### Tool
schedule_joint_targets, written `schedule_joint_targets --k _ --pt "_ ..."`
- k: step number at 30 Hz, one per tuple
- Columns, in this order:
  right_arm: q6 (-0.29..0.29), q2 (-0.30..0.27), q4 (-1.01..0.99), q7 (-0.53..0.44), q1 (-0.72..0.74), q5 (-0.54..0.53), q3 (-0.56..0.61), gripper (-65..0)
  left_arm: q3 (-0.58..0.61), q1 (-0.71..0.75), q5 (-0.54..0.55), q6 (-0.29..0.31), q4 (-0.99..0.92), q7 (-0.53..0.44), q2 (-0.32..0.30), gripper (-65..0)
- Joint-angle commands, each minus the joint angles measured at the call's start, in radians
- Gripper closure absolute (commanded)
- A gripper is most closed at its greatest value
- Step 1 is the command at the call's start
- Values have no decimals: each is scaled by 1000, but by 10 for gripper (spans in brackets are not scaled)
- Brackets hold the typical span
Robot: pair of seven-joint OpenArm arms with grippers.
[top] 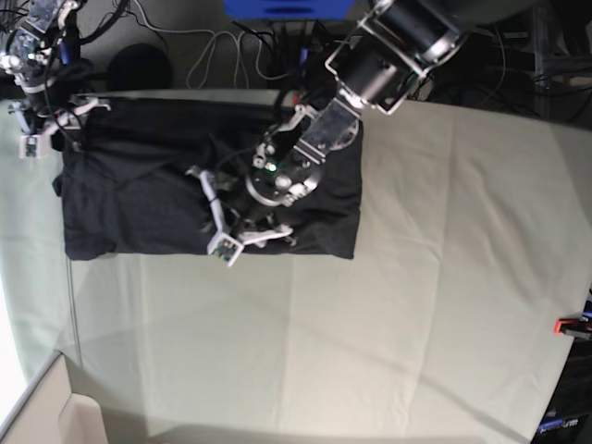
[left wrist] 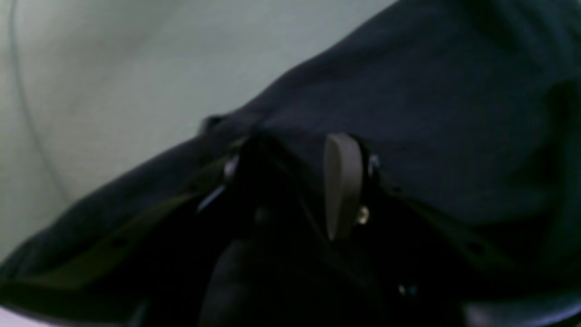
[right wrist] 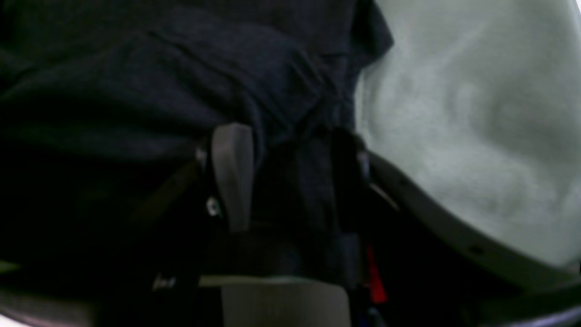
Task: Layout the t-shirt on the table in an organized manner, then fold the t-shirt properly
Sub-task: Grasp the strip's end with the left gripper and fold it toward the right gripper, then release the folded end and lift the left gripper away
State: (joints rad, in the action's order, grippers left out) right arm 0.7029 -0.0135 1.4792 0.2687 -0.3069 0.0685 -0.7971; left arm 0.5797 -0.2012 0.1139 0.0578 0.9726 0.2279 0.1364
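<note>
Base view shows the t-shirt (top: 139, 199) lying dark side up on the far left part of the table (top: 416, 277), roughly rectangular, so the fold looks partly made; the left gripper (top: 242, 222) sits over the shirt's middle near its front edge, while the right gripper (top: 46, 120) is at the far left corner; I judge neither holds a layer to carry or tension for the next fold. Left wrist view has dark cloth bunched between the pale pads (left wrist: 342, 181), but those jaws are part open on the shirt; right wrist view likewise shows a gather of fabric lying beside its pad (right wrist: 232, 172). Pale green cloth covers the table, creased in broad squares; a red clamp (top: 569, 326) bites its right edge; cables (top: 217, 42) and dark equipment lie beyond.
</note>
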Motion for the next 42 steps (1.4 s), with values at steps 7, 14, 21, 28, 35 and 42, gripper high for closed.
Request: schedule_joint_targets --k 7,14,21,28,35,42 --pt "-5 10 16 -24 45 -19 -101 -394 6 6 160 12 219 -35 21 -234" --pt "-5 11 16 -24 50 -20 -98 -399 -25 70 175 0 374 -26 -142 -234" --pt "-5 8 18 -24 108 -17 -144 -409 -286 259 178 7 463 -32 -289 -234" --pt "-5 -6 -2 -22 196 -14 -138 -461 -470 355 178 12 489 -32 -300 -235" --pt "-5 -9 -111 -22 266 70 -138 -464 -562 392 178 12 489 -32 -300 -235" --pt "-5 -19 -248 -24 269 72 -138 -464 -616 389 178 12 489 -32 -300 -235"
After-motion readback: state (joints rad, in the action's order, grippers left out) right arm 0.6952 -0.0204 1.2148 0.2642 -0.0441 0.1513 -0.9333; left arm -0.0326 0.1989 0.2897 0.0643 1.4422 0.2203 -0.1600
